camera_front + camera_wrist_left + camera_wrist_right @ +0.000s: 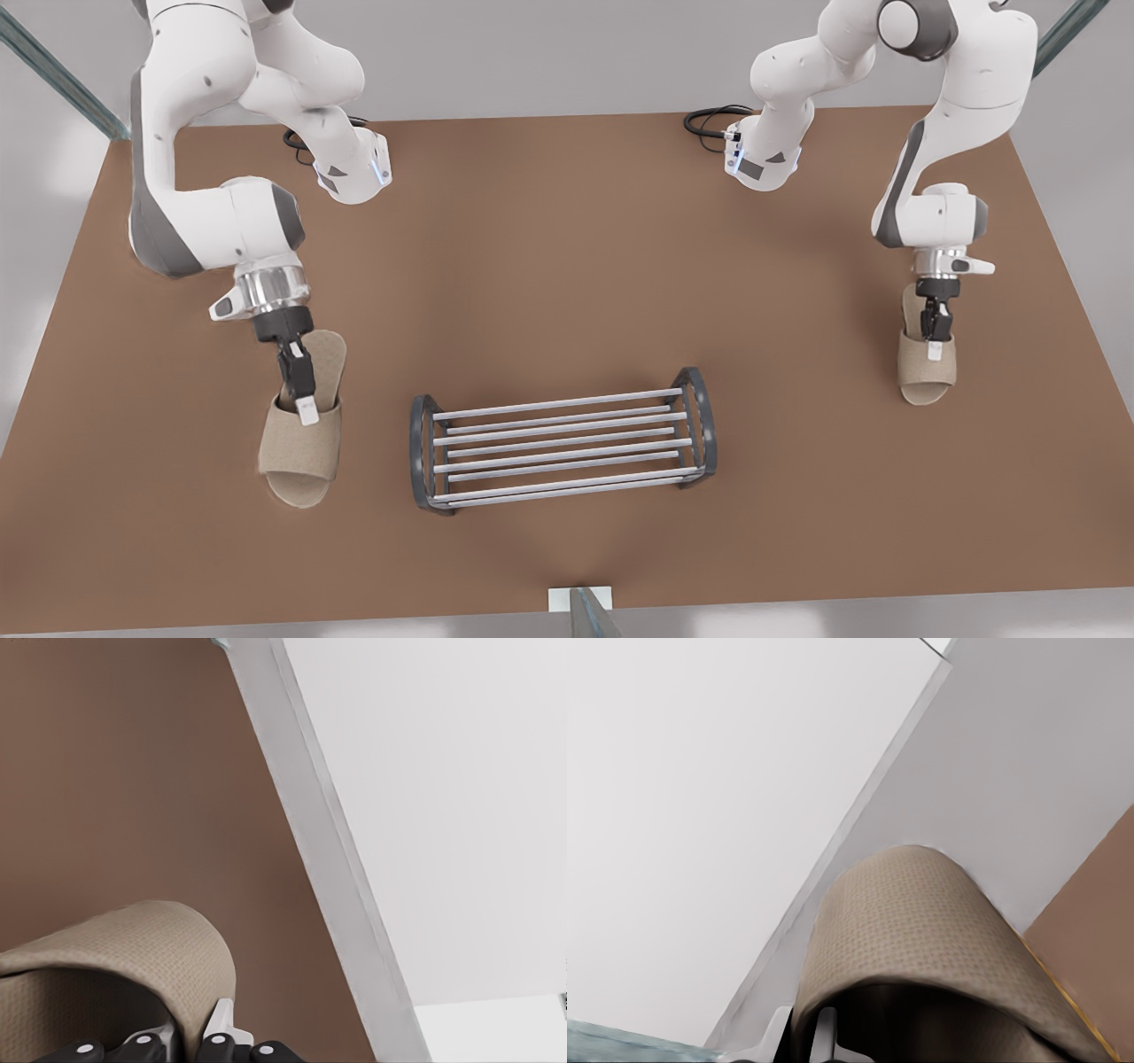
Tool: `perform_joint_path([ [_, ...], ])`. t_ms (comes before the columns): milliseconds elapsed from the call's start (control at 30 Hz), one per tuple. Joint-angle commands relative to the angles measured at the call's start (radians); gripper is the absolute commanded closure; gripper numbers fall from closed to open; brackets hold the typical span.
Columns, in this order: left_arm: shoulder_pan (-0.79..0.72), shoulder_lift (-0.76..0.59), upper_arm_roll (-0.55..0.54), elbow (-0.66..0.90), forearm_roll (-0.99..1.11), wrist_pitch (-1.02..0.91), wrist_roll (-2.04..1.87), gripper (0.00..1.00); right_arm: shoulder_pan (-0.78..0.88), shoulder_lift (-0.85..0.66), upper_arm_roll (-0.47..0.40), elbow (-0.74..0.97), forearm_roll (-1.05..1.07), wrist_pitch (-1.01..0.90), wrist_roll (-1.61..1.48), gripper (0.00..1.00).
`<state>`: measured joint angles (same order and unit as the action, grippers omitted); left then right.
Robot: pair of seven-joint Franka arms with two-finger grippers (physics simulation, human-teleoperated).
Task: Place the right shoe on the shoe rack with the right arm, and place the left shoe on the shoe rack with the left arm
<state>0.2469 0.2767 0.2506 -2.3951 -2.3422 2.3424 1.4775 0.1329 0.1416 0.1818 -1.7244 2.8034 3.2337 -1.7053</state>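
Note:
Two beige open-toe slippers lie on either side of the shoe rack (558,403), a low dark-grey frame with pale silver bars standing empty at the table's front middle. On the front view's left, my left gripper (306,403) (802,1032) is shut on the strap edge of the larger-looking slipper (301,447) (912,921), which is angled, toe toward the front edge. On the front view's right, my right gripper (935,346) (182,1041) is shut on the strap of the other slipper (926,372) (133,957), close to the table's side edge.
The brown table (567,266) has open room between the rack and each slipper. Black cables (709,120) lie at the back by the arm bases. A small white block (580,601) sits at the front edge. The table's side edge (328,842) runs close to the right gripper.

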Motion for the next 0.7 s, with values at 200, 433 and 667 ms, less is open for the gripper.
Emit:
perform_joint_path([
  [200, -0.003, -0.128, -0.379, 0.198, 0.012, 0.705, -0.529, 0.79, 0.152, 0.171, 0.14, 0.235, -0.018, 0.206, 0.34, 0.79],
  [433, -0.005, -0.106, -0.754, 0.527, -0.002, 0.928, -1.41, 0.79, 0.39, 0.394, -0.073, 0.411, -0.044, 0.178, 0.342, 0.79],
  [667, -0.006, -0.12, -0.853, 0.603, -0.009, 1.054, -1.626, 0.79, 0.39, 0.418, -0.097, 0.407, -0.073, 0.179, 0.34, 0.0],
])
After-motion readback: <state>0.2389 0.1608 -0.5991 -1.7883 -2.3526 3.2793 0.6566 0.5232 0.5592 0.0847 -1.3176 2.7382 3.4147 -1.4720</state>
